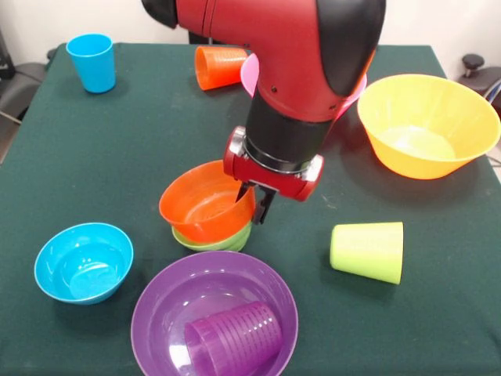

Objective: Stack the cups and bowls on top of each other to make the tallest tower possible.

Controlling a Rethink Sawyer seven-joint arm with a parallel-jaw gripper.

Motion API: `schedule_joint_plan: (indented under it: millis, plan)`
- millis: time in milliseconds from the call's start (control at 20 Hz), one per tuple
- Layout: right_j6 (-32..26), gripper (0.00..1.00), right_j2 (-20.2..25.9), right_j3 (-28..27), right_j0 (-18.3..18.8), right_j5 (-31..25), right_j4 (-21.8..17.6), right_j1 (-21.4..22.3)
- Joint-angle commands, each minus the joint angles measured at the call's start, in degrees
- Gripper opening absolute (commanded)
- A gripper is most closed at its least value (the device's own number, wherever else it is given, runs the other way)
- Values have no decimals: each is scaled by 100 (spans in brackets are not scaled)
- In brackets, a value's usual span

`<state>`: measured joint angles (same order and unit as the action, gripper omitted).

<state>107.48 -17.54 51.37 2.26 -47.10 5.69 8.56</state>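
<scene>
nearest the camera, the purple bowl (156,313) sits at the table's (141,149) front edge with the purple cup (232,337) lying on its side inside it. just left of it stands the small blue bowl (83,262). mid-table, the orange bowl (202,204) sits tilted in the green bowl (223,240), and the gripper (255,205) grips the orange bowl's right rim, one finger inside and one outside, clamped on the wall. the red and black arm (290,63) comes down steeply from the far side, wrist pointing almost straight down. the lime green cup (368,251) lies on its side, right of the gripper and apart from it. the yellow bowl (427,125) sits near the right edge, the blue cup (91,62) upright at the far left corner, and the orange cup (219,66) lies toppled at the far edge beside the pink bowl (250,74), mostly hidden behind the arm.
</scene>
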Motion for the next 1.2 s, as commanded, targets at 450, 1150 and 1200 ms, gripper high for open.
schedule_joint_plan:
  millis: [450,1150,1200]
  plan:
    - [886,0,274,415,-99,-163,10,233]
    - [990,0,211,467,-73,394,-93,-28]
    - [991,0,202,480,-75,416,-100,-36]
